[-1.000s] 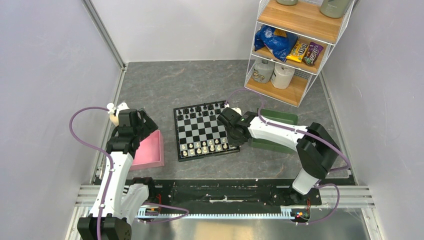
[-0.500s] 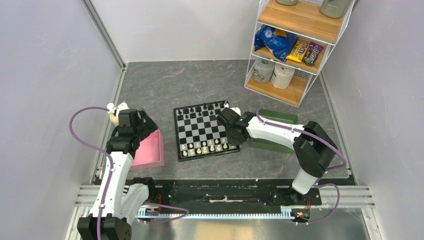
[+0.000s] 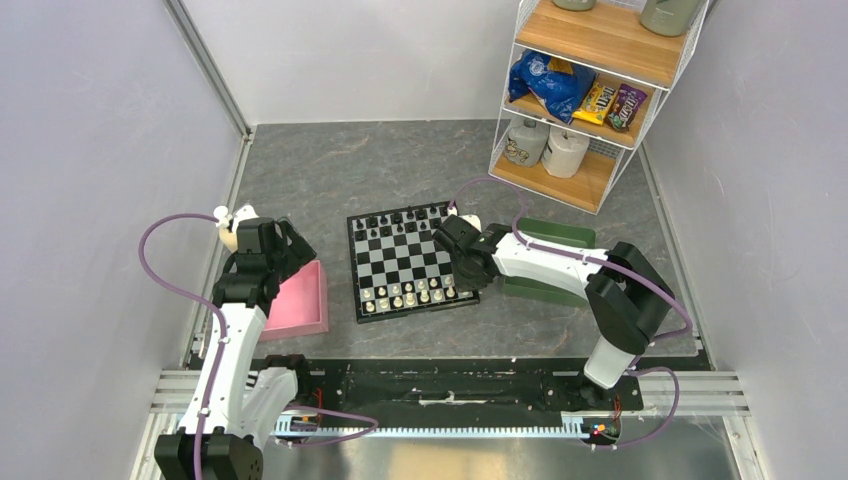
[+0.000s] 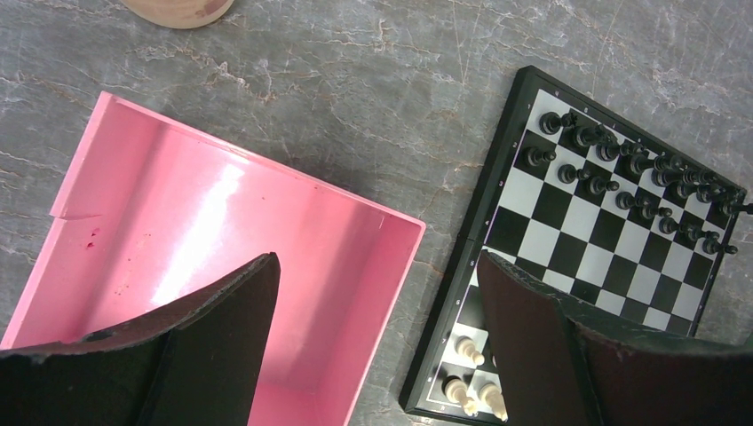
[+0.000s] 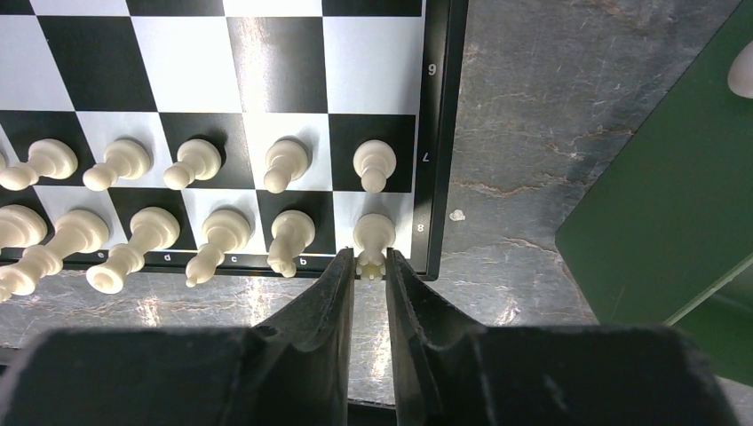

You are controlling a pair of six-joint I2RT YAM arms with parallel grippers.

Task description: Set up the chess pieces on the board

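The board [image 3: 353, 270] lies mid-table, with black pieces [image 3: 400, 222] along its far rows and white pieces [image 3: 410, 295] along its near rows. In the right wrist view, a white rook [image 5: 373, 232] stands upright on the corner square of the board [image 5: 439, 133], beside a knight. My right gripper [image 5: 368, 257] flanks the rook's crown, its jaws only a sliver wider than the piece. My left gripper [image 4: 377, 262] hangs wide open and empty above the pink tray's [image 4: 178, 231] back end.
A green tray [image 3: 560, 235] sits right of the board, under my right arm; no chess piece shows in it. The pink tray [image 3: 300, 300] lies left of the board. A wire shelf [image 3: 590, 90] with snacks and jars stands at the back right.
My right gripper's jaws have eased slightly apart around the rook. The right arm has shifted a little. The left arm has not moved.
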